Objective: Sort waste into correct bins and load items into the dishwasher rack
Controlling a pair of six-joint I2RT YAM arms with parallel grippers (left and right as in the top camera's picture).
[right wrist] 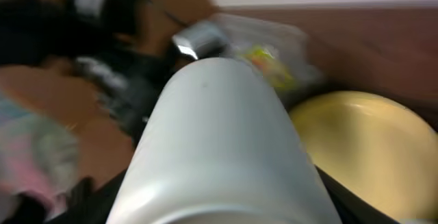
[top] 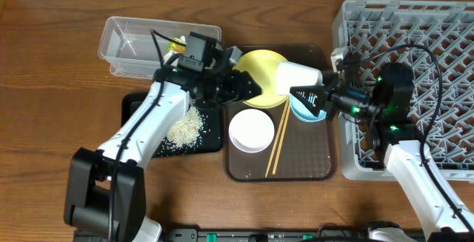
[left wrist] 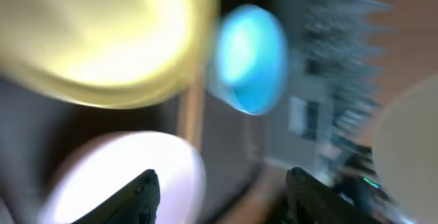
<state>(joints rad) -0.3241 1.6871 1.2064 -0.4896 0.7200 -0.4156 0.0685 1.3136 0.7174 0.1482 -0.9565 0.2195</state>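
The right gripper (top: 307, 90) clamps the cup (right wrist: 219, 148), held on its side above the brown tray's (top: 318, 164) far edge, beside the plate (top: 263, 66). The left gripper (left wrist: 220, 177) gapes wide by the white bowl (left wrist: 116, 176). Only the overhead view shows rice (top: 185, 129) on the black tray (top: 135, 109).

Round yellow plate (top: 261, 68): pale lemon, plain, just ahead of left gripper (top: 252, 86). Small pale cup (top: 300, 74) in right gripper (top: 302, 90): off-white, unpatterned. Light blue round bowl (top: 304, 111) beside right gripper: sky blue. White round bowl (top: 251, 130) near left gripper: plain white. Thin wooden chopsticks (top: 278, 140): light tan. Brown rectangular serving tray (top: 304, 166): dark glossy brown. Shallow black rectangular tray (top: 133, 109): black, speckled by loose white rice-like crumbs (top: 185, 129). Clear plastic rectangular tub (top: 118, 46): colourless; small snack wrapper (top: 176, 46) inside yellow-green. Large grey plastic lattice rack (top: 444, 42): grey, diamond grid. Gripper fingers black.
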